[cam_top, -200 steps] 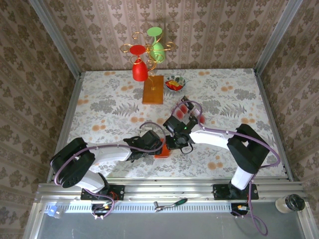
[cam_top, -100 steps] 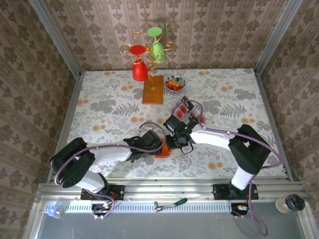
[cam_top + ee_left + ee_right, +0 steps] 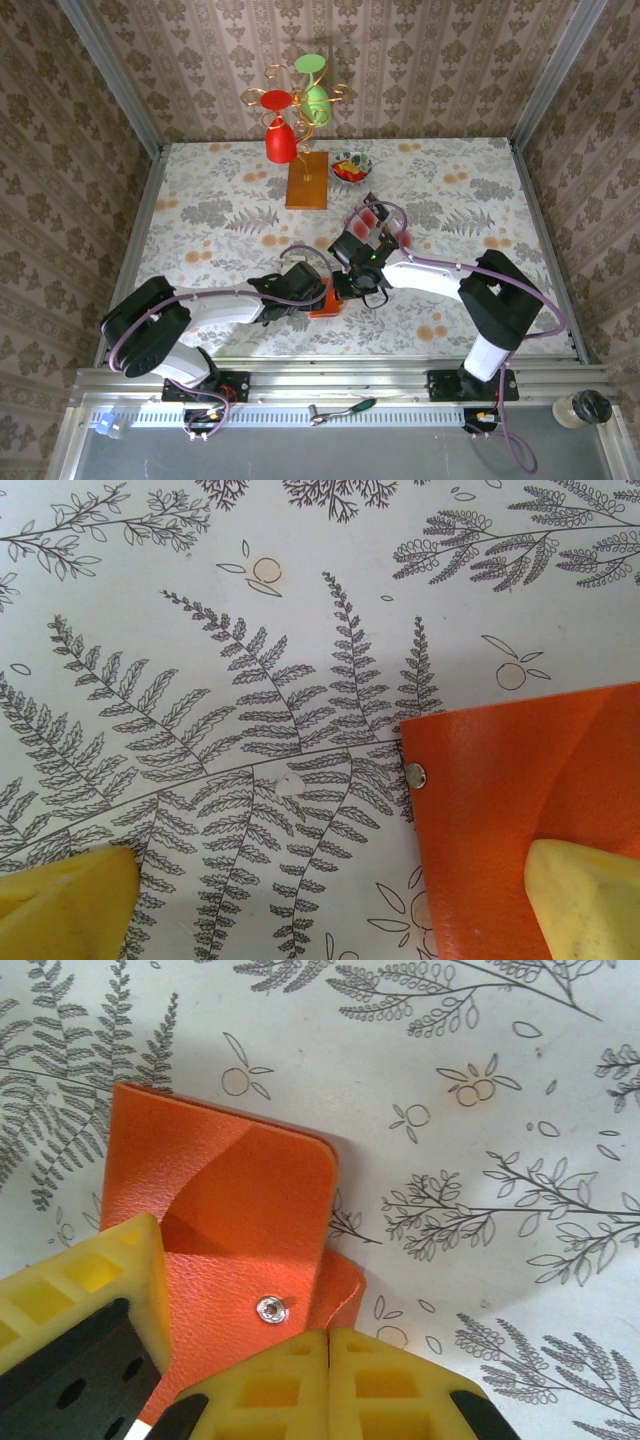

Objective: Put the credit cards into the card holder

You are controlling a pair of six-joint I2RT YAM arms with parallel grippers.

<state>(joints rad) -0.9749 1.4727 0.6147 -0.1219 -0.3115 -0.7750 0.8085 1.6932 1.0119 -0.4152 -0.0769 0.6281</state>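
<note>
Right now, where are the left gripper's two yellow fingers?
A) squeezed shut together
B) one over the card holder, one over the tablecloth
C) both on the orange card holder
B: the left gripper is wide open, with one yellow finger over the orange card holder and the other over the fern-print tablecloth.
</note>
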